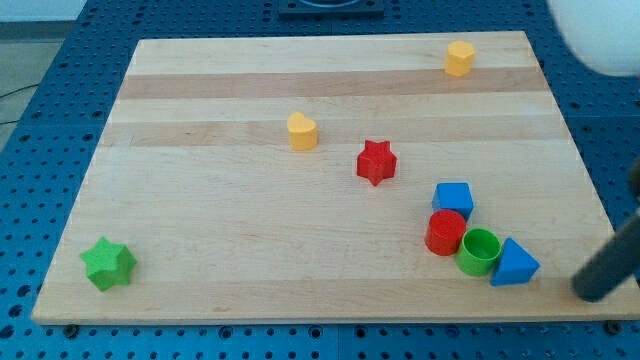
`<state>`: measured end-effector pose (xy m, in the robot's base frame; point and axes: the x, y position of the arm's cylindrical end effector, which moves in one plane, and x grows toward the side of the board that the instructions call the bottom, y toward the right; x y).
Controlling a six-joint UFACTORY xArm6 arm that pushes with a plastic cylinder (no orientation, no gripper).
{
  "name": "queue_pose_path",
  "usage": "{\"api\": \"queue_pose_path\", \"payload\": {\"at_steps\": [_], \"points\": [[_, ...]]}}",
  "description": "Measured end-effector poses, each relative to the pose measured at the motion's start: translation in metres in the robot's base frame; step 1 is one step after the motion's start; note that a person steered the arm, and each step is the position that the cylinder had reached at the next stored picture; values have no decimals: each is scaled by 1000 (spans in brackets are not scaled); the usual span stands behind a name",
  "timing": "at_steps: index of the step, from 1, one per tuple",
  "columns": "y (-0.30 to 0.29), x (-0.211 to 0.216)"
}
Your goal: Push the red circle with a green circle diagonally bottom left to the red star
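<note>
Blocks lie scattered on the wooden board [200, 200]: a green star [108, 263] near the view's bottom left corner, a yellow heart-like block [302, 131] left of centre, the red star [376, 162] just right of centre, and a yellow hexagonal block [459, 58] near the view's top right. Toward the view's bottom right the red circle [445, 232] sits touching the green circle [478, 251], with a blue cube [453, 199] just above and a blue triangle [514, 264] to their right. The rod ends in no gripper and holds nothing; its tip [592, 292] rests right of the blue triangle, apart from it, just inside the board's right edge.
</note>
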<state>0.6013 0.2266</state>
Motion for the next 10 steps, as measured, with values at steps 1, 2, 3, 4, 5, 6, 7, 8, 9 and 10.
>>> {"api": "queue_pose_path", "payload": {"at_steps": [1, 2, 3, 4, 5, 6, 7, 8, 9, 10], "points": [[-55, -43], [-116, -81], [-113, -84], [-49, -78], [12, -47], [21, -2], [-16, 12], [-65, -12], [-112, -23], [-126, -29]]}}
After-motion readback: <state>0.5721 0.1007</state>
